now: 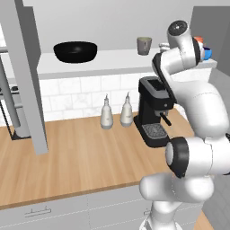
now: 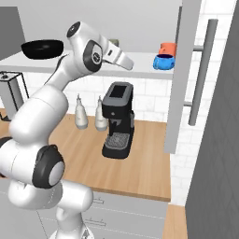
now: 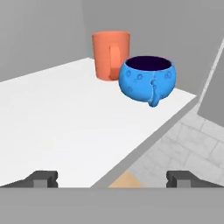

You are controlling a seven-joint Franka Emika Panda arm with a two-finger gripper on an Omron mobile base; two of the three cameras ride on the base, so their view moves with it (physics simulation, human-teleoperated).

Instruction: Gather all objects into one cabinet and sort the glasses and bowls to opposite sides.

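From the hand view I see my end effector (image 3: 112, 179) spread empty, round bright blue bowl (image 3: 148, 79) touching salmon-red glass (image 3: 110, 54); left base view adds the wide glossy black bowl (image 1: 75, 51).

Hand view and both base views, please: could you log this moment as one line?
gripper: open, empty | blue bowl: shelf board, right end, beside salmon-red glass | black bowl: left end | grey-green cup: mid-shelf

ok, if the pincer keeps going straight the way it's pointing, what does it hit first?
Probably the blue bowl: it sits ahead of the open pincer, slightly right of centre, with the salmon-red glass just behind. Bare shelf board lies between; depth is unclear.
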